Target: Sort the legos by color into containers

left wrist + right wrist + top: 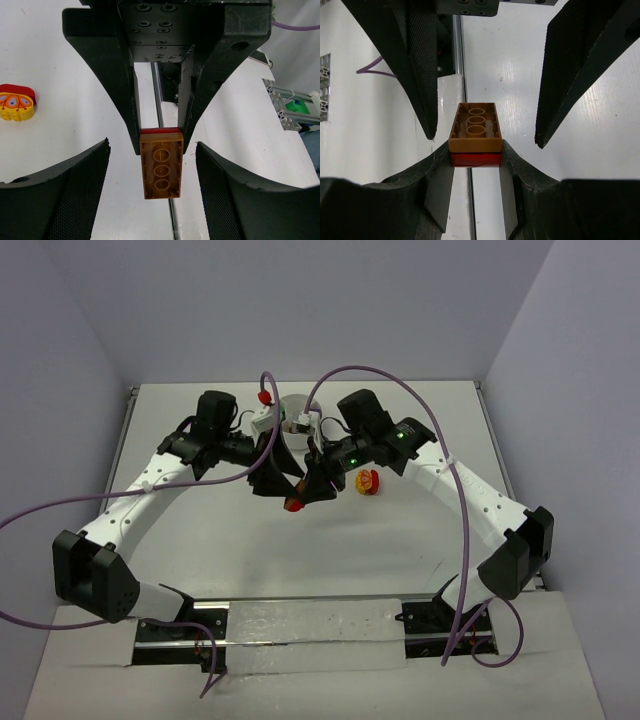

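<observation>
Mid-worktop [200, 540]: both arms meeting nose to nose in front of the white bowl [297, 405].

Right jaws: shut tight on a two-brick stack [293, 505]. Red lego [475, 160] pinched between the tips of the fingers [437, 200]. Orange-brown lego [475, 127] pressed onto it and jutting out beyond them. Underside of the orange-brown one turned toward both wrist cameras, three round tubes in a row.

Left jaws: spread wide, holding nothing. Meshed pads [75, 200] straddling the stack from the opposite side, one on each flank of the orange-brown lego. Clear gap on both sides, no contact.

Top view: stack only an orange-red speck just below the crossed fingertips, between the two wrists. Lifted well clear of the worktop.

Yellow-and-red lego [368, 480]: loose on the worktop near the right wrist, on its outer side, apart from the stack. Also at the left edge of the left wrist view, lying flat, red cap over a patterned yellow face.

Bowl: behind both wrists and largely masked by them, only part of the rim showing. Compartments and contents unreadable from here.

Thin dark seam along the worktop directly behind the stack in both wrist views.
</observation>
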Robot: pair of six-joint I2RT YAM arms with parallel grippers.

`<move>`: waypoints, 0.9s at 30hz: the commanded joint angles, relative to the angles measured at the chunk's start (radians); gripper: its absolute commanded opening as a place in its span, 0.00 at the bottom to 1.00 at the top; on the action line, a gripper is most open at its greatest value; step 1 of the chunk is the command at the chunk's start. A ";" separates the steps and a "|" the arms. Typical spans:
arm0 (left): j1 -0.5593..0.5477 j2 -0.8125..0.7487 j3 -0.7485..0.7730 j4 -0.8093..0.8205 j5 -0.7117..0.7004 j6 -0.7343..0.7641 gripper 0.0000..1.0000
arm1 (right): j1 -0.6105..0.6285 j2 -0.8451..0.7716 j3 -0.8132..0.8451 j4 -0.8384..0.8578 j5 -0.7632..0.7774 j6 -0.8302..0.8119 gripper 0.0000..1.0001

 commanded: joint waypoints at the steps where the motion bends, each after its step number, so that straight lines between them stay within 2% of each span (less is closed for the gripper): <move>1: -0.005 -0.028 0.008 -0.043 0.003 0.032 0.73 | 0.001 -0.050 0.044 0.002 -0.011 0.001 0.00; 11: -0.006 -0.025 0.003 -0.075 0.006 0.050 0.65 | -0.004 -0.057 0.044 -0.003 0.003 -0.004 0.00; 27: -0.015 -0.019 0.003 -0.068 -0.033 0.036 0.60 | -0.006 -0.055 0.043 0.005 0.026 0.017 0.00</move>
